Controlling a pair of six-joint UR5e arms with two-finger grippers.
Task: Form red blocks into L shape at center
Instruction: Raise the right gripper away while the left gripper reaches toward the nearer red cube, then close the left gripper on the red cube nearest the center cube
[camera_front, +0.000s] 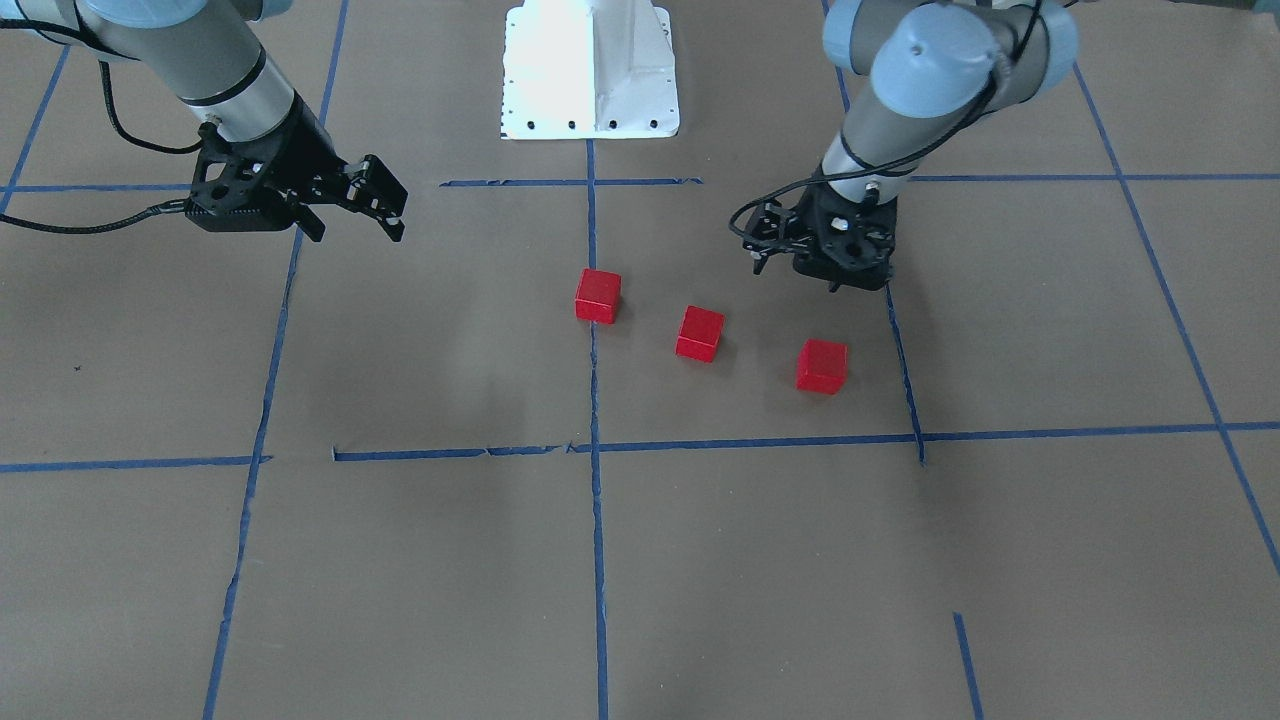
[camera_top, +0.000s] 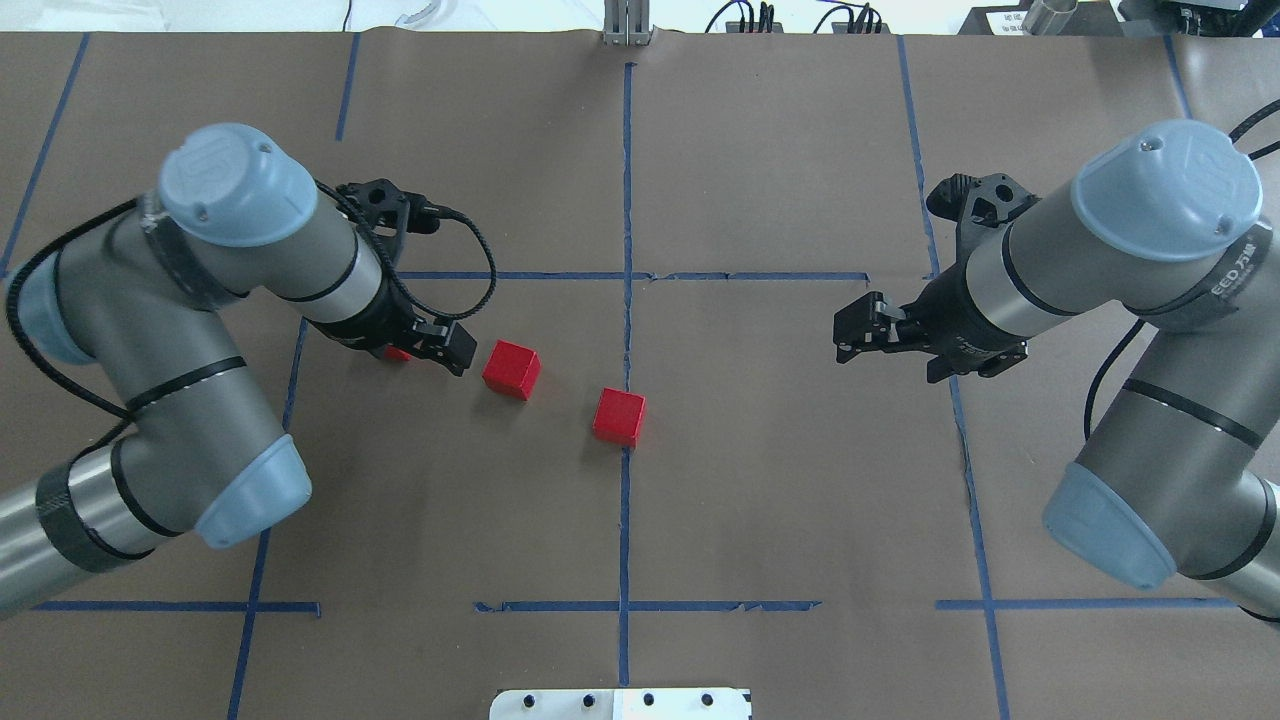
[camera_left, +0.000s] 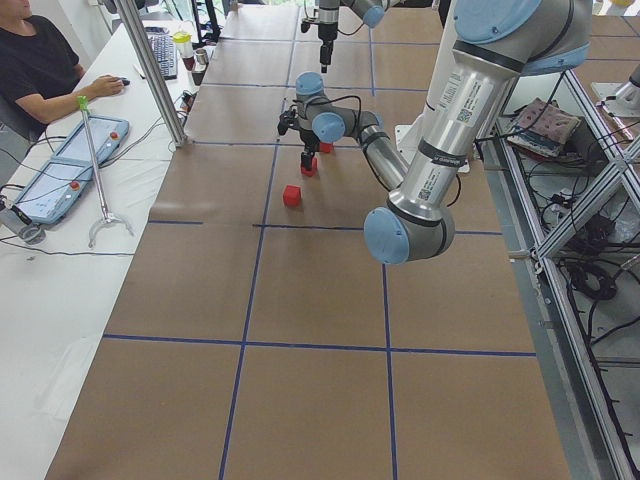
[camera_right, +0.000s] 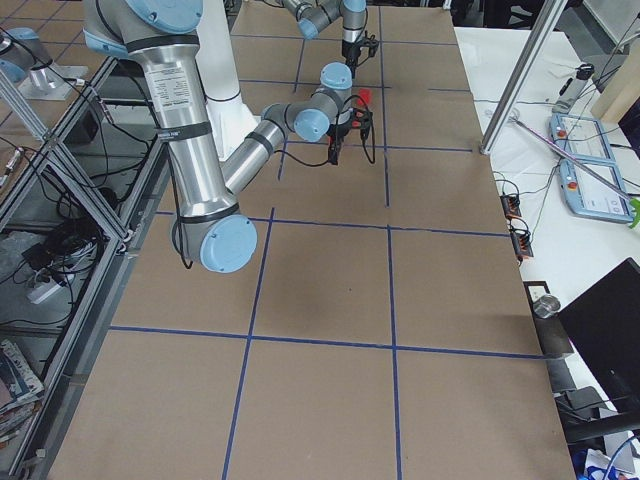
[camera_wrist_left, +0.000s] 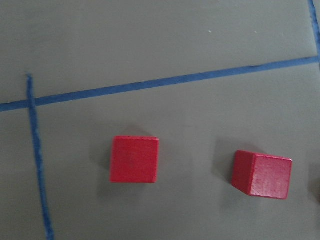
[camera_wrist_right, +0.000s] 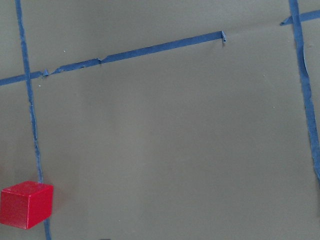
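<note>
Three red blocks (camera_front: 700, 333) lie apart in a diagonal, one on the center line (camera_front: 594, 390). The left gripper (camera_front: 835, 280) hovers by the outermost block (camera_front: 822, 366), apparently lining up a pick, with its jaws parted. The right gripper (camera_front: 357, 228) hangs with jaws apart. The next move calls for a square descent and a grip.

Three blocks lie on the desk (camera_front: 420, 580) in a slanting row, each apart from the next. The first block (camera_front: 598, 296) sits on the middle tape line (camera_front: 597, 540), nearest the robot's base (camera_front: 590, 70). The middle block (camera_front: 700, 333) lies to the robot's left of it and a little farther out, the outermost block (camera_front: 822, 366) farther left again. The left gripper (camera_front: 815, 275) hangs close by that one; the right gripper (camera_front: 360, 225) is well apart, across the line
</note>
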